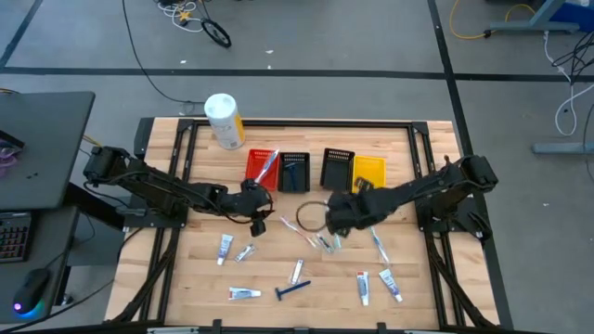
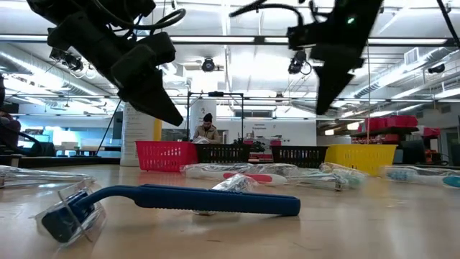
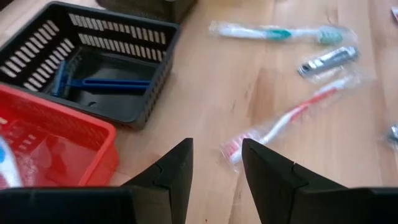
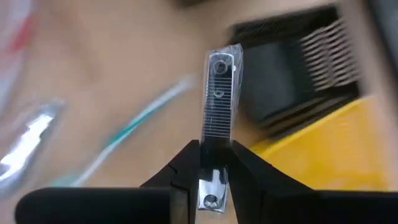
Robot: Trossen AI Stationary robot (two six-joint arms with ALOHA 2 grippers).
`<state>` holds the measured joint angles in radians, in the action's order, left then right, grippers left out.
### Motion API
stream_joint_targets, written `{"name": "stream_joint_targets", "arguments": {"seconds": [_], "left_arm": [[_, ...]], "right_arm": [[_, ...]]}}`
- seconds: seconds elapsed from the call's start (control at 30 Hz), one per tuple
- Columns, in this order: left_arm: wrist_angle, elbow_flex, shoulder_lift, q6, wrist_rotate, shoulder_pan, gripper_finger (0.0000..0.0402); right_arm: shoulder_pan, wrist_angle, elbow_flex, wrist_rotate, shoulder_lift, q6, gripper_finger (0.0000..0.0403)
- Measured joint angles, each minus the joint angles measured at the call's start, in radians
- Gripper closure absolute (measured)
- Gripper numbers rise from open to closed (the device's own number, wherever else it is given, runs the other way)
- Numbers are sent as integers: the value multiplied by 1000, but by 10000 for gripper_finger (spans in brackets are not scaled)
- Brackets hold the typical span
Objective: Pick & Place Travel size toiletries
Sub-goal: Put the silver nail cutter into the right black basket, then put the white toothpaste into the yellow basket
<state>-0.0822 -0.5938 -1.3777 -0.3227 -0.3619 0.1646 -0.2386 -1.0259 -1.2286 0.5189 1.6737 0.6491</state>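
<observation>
four small slotted bins sit in a row at the far side of the wooden table [image 1: 195, 269]: a red bin [image 1: 261, 165], a black bin [image 1: 294, 171] with a blue razor [image 3: 99, 83] lying in it, another black bin [image 1: 337, 167], and a yellow bin [image 1: 369, 170]. a big white and yellow round container [image 1: 223, 120] stands near the far left corner.

the right gripper [image 4: 214, 163] is up off the table near the middle, close to the yellow bin. its two dark fingers pinch a small silver nail clipper in a clear wrapper [image 4: 217, 106], and the clipper sticks straight out past the fingertips.

the left gripper [image 3: 216, 163] hangs just in front of the red bin. its fingers are spread a little and hold nothing. below it on the wood lies a red and white toothbrush in a clear wrapper [image 3: 292, 118]. near that are a green and white toothbrush [image 3: 273, 32] and another wrapped silver clipper [image 3: 326, 60].

more toiletries lie spread on the near part of the table: small white tubes [image 1: 225, 247] and a blue razor with a long handle [image 1: 292, 290], well apart from the bins.
</observation>
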Motion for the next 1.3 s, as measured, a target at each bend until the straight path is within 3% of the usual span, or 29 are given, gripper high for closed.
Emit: {"name": "stream_joint_targets", "arguments": {"seconds": [0.1, 0.17, 0.4, 0.53, 0.7, 0.9, 1.03, 1.3], "left_arm": [[-15, 0, 0, -52, -11, 0, 255], [-29, 0, 0, -89, -9, 0, 255], [-49, 0, 0, -129, -7, 0, 255], [-50, 0, 0, -169, -3, 1, 255], [-51, 0, 0, -172, -1, 1, 255], [-51, 0, 0, -191, -1, 13, 256], [-51, 0, 0, -191, -2, 24, 255], [-51, 0, 0, -192, -14, 49, 256]], "right_arm": [[88, 20, 33, 82, 1, -70, 332], [154, 78, 59, 84, 2, -115, 332], [351, 368, 182, -52, 2, -394, 332], [421, 430, 203, -132, 2, -478, 326], [477, 491, 229, -158, 2, -559, 302], [509, 532, 255, -232, 2, -573, 278], [504, 568, 255, -227, 2, -598, 271], [401, 615, 246, -196, -6, -575, 270]]}}
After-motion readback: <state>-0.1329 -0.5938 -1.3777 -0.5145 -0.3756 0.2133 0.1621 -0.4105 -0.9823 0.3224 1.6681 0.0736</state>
